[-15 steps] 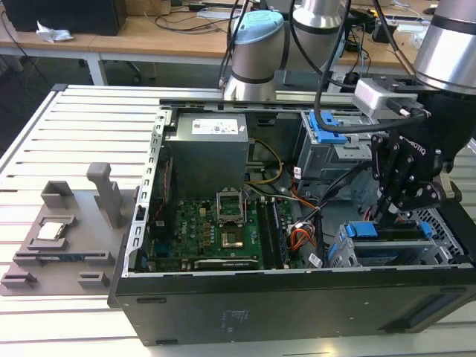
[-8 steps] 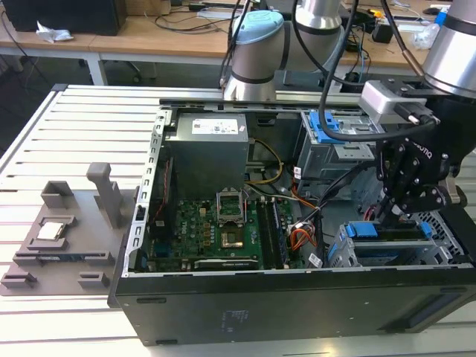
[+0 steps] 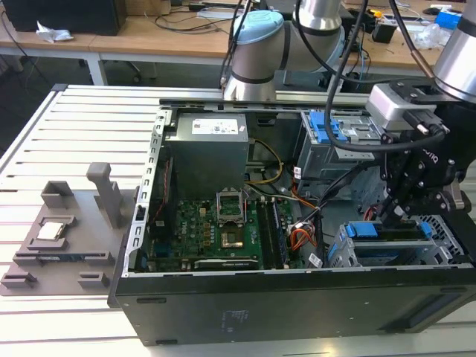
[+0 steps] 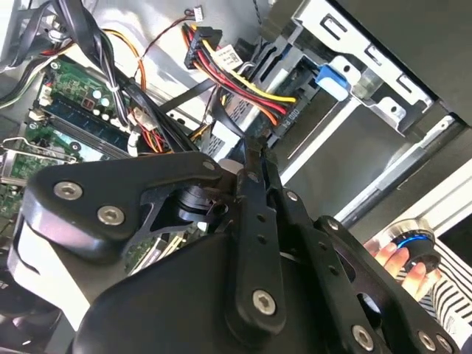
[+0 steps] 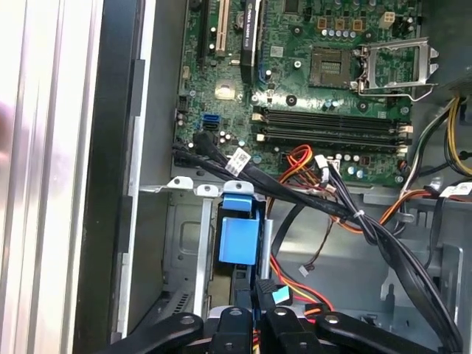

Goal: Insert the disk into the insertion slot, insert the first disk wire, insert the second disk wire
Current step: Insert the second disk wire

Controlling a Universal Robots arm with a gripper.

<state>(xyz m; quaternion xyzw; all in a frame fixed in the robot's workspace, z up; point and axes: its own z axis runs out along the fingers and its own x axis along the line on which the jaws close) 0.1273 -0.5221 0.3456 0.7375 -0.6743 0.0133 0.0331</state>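
— Where's your disk (image 3: pixel 390 232)?

— Seated in the insertion slot (image 3: pixel 349 253), at the exterior view's lower right, blue caddy edge showing.

— And your gripper (image 3: pixel 394 212)?

— Just above it, fingers pressed together on a black connector (image 5: pixel 264 289), I judge. The plug is stiff and the cable limp, so hold the plug body.

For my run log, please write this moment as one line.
hand: above the insertion slot | disk: seated in slot, blue caddy visible | wires: loose across case | motherboard: exposed
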